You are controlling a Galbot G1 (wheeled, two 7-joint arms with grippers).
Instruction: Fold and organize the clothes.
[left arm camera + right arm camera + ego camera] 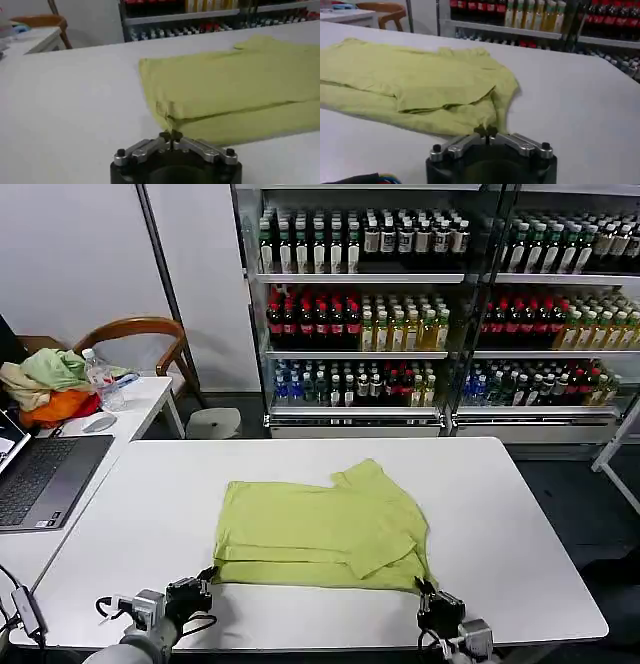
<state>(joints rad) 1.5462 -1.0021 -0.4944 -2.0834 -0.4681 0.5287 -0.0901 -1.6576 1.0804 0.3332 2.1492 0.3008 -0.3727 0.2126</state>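
A white table (520, 514) fills the foreground. Beyond it, from 12 to 2 o'clock, glass-fronted coolers (440, 304) hold rows of bottled drinks on white shelves. At 10 o'clock stand a pale wall (70, 254) and a wooden chair (140, 334). A second white desk (150, 399) at 9 o'clock carries an open laptop (45, 479), a mouse (98, 422), a water bottle (103, 381) and a cloth heap (50, 384). The floor (570, 474) at 3 o'clock is dark grey.
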